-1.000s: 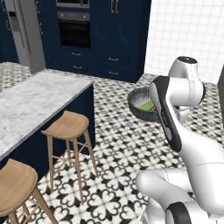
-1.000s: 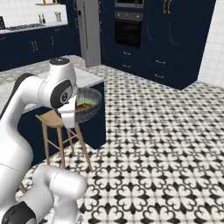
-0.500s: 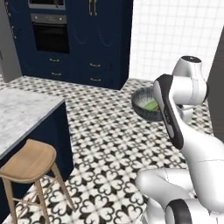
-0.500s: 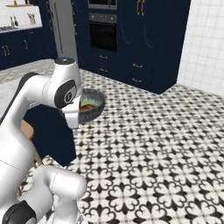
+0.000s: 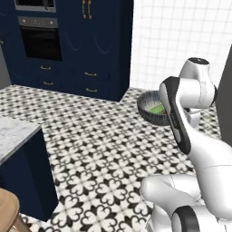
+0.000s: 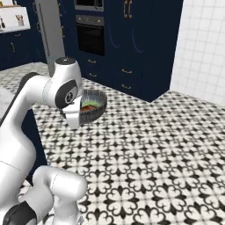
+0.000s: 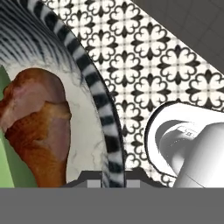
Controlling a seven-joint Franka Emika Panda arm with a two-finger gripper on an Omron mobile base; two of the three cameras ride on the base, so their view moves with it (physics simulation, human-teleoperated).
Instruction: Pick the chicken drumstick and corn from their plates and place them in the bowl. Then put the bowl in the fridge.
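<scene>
I see the bowl [image 5: 154, 108] carried in the air above the patterned floor [image 5: 99, 149], at about 2 o'clock from the middle of the left base view, tucked against the white arm's forearm. In the right base view the bowl [image 6: 93, 105] sits at about 10 o'clock from centre, just beside the arm's wrist.

The pincer [image 7: 115, 175] grips the bowl's rim: in the hand view the striped rim runs straight down to the bottom edge, where the two dark fingertips [image 7: 92, 177] stand on either side of it, close together, one inside the bowl and one outside.

Inside the bowl, the chicken drumstick [image 7: 37, 127] lies against the pale inner wall, at 9 o'clock in the hand view. The corn [image 7: 5, 144] shows as a green strip touching the drumstick at the far left edge. From the left base view I make out only a green patch of corn [image 5: 157, 109] in the bowl.

Navy cabinets [image 5: 102, 45] and a built-in oven [image 5: 40, 41] stand at 11 o'clock in the left base view. The grey fridge [image 6: 49, 30] rises at 10 o'clock in the right base view, well apart from the bowl. A marble bench [image 5: 11, 136] corner sits at 8 o'clock in the left base view.
</scene>
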